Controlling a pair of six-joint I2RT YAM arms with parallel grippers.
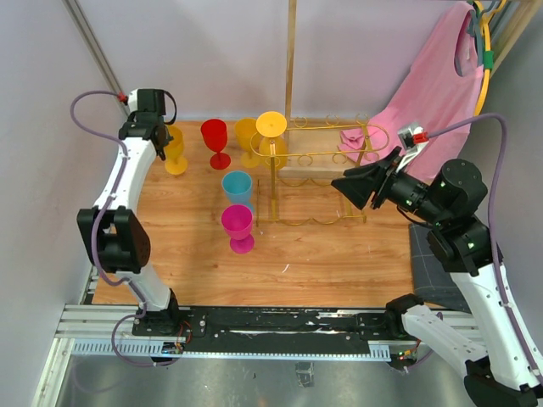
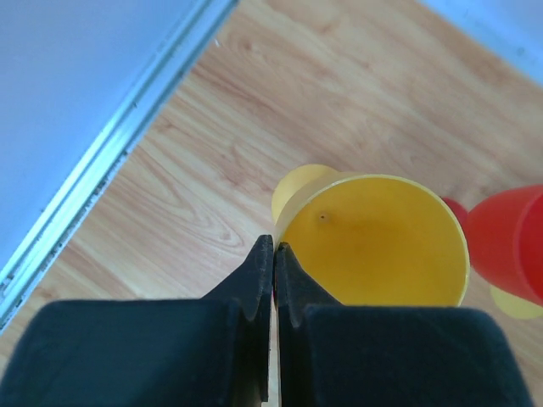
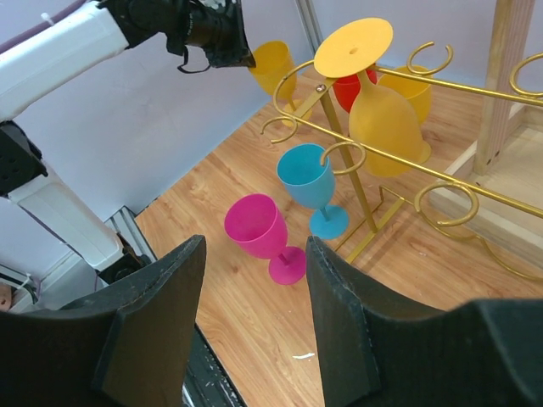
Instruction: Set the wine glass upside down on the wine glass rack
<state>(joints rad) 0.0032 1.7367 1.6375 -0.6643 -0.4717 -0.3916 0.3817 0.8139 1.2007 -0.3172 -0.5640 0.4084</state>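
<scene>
Status, task approx. part-done: I log 1 yellow goblet [image 3: 386, 123] hung upside down on the wine glass rack [image 3: 349, 161], base disc up top, bowl hanging below the rail. The other 5 goblets are upright, 4 of them on the table [image 1: 339, 254], so by my reckoning most of the hanging is left if all are meant to go up. Left gripper [image 2: 274, 246]: clenched, fingers pressed near-together at the rim of the left yellow goblet [image 2: 382, 237], far-left corner of the table, apparently pinching the wall. The goblet looks to be lifted off the wood. Right gripper [image 3: 254, 254]: released, jaws part open, nothing between them, hovering off the rack's right end and facing it. Count, goblets: yellow x3 (1 hung, 1 at left claw, 1 rear yellow goblet [image 1: 246, 134] upright just behind the rack's left end), red goblet [image 1: 215, 136] x1, blue goblet [image 1: 237, 185] x1, magenta goblet [image 1: 237, 222] x1; total 6. Blue and magenta sit just left of the rack, blue nearer it. Rack x1. Misc.: wooden pole [image 1: 291, 59] x1 behind the rack, pink cloth [image 1: 433, 93] x1 far right.
</scene>
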